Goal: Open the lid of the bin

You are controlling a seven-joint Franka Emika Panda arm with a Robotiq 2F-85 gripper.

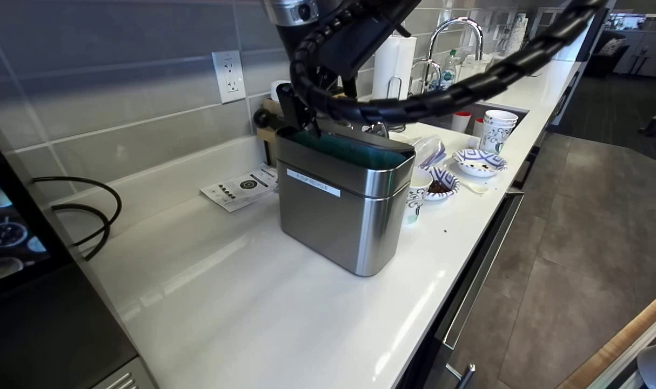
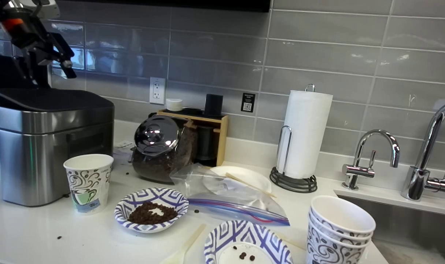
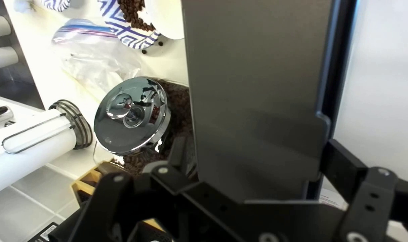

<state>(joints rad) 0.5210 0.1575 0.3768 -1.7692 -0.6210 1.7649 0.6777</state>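
Countertop (image 1: 220, 329) holds bin (image 1: 325, 219) below end effector (image 3: 257, 153).

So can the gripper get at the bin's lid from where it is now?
Probably yes: the open gripper hangs over the lid with nothing visible between them, and the gap into the bin seems to leave an edge to pull on. Contact is unclear.

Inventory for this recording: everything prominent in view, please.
bin: 1, silver, on counter
lid: 1, dark grey, atop bin
lone cup: 1, patterned white, beside bin
stacked cups: 3 visible, patterned white, near sink
bowls: 2, blue and white, on counter
bag: 1, clear, beside bowls
jar: 1, clear, beside bag
taps: 2, chrome, by sink
paper-towel roll: 1, white, near taps
outlet: 1, white, on wall
shelf: 1, tan, against wall
appliance: 1, black, on counter
gripper: 1, black, open above lid
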